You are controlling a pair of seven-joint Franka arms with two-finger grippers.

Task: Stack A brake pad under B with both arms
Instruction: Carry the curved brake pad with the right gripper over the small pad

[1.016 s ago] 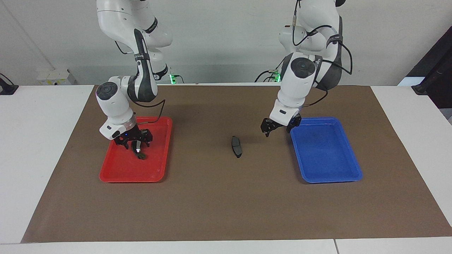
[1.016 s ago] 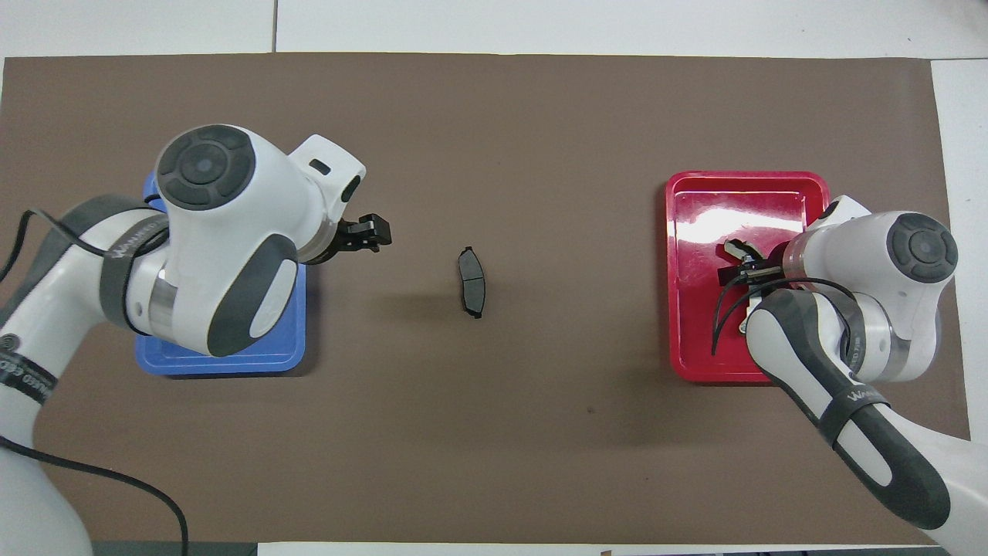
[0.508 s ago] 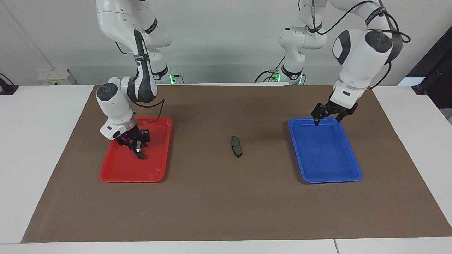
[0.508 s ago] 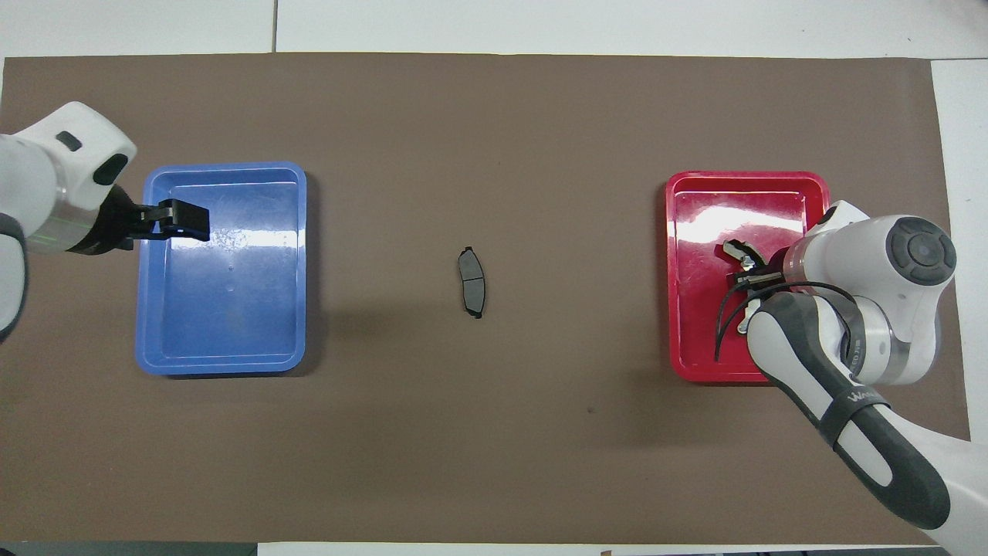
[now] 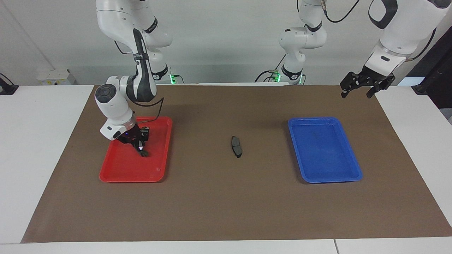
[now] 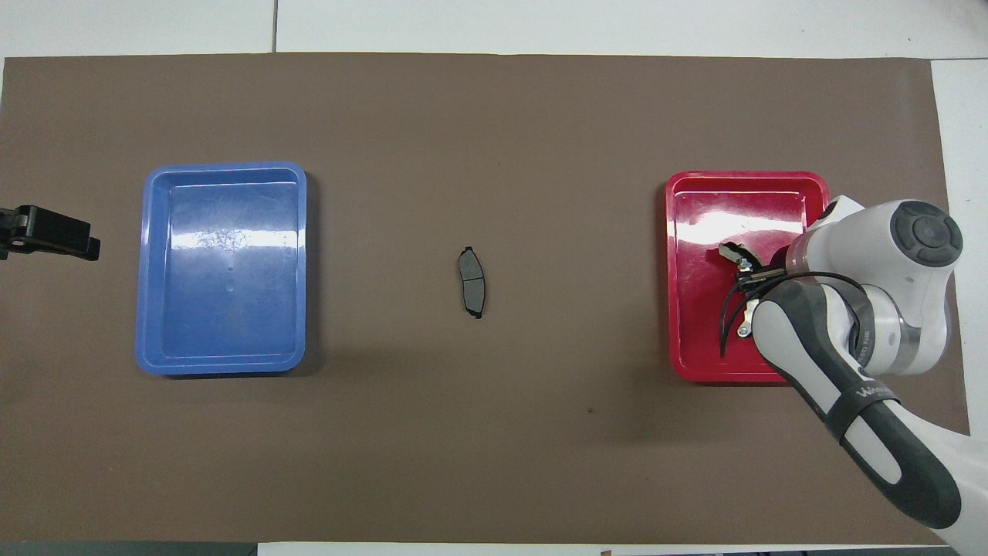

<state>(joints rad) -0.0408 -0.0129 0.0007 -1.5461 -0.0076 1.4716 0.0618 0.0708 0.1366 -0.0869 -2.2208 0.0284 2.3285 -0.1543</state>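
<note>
The A brake pad (image 5: pixel 236 146) is lying by itself on the brown mat (image 5: pixel 219 208) at the middle of the surface, between the red tray (image 5: pixel 122 173) and the blue tray (image 5: pixel 348 173), with nothing on top of it. Judging from that, the first half of the job looks finished: the short grey pad is sitting in the open where the stack can be built.

What is left is bringing B (image 5: pixel 142 152) over and setting it on the pad. B is sitting in the red tray at the right arm's end of the surface, with a glint of its silver metal showing. The right end effector (image 5: pixel 138 145) is working low in that tray, right at B; whether its fingers are clenched on the piece or merely bracketing it cannot be told, since the wrist is covering them.

The left end effector (image 5: pixel 362 83) is hanging high over the mat's edge at the left arm's end, near the blue tray, released and carrying nothing; that arm is still drawing back. The blue tray is holding nothing.
</note>
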